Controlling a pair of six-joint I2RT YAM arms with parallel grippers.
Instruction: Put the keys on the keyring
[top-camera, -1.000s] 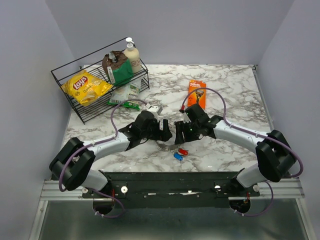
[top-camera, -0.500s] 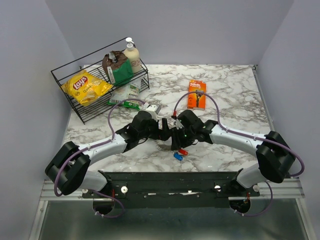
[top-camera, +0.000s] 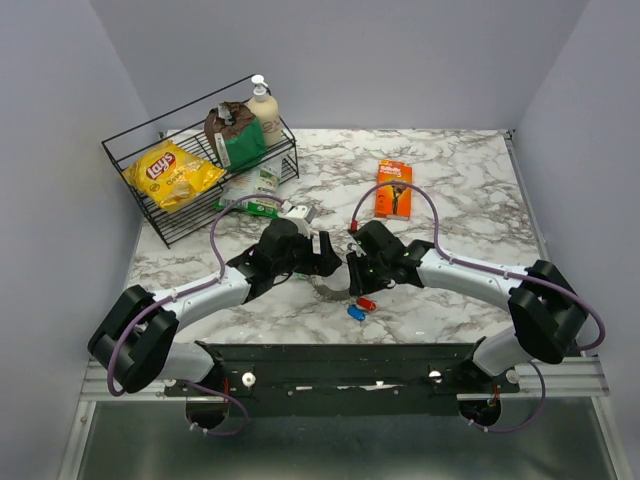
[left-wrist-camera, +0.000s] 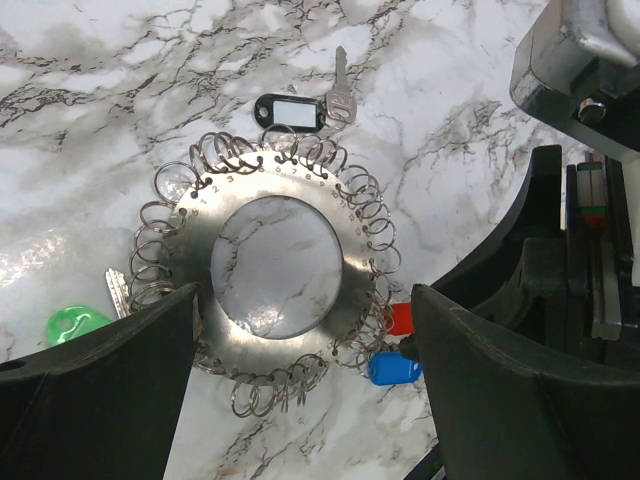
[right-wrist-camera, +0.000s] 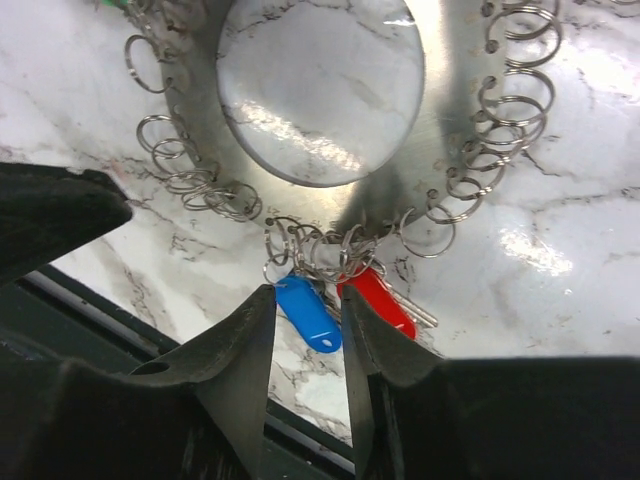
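left hand (top-camera: 322, 262) and right hand (top-camera: 352, 272) flank the keyring (left-wrist-camera: 200, 250) closely, wire basket (top-camera: 150, 222) blocks the far left.

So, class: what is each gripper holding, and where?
Left gripper open, straddling the keyring, holding nothing. Right gripper flanks the blue key at its head; grip cannot be told.

Top external camera sits high behind the near edge, looking down and forward across the whole marble table (top-camera: 460, 190) from afar. Both wrist cameras face straight down at close range; both frame the keyring (left-wrist-camera: 358, 265) and blue key (left-wrist-camera: 392, 368).
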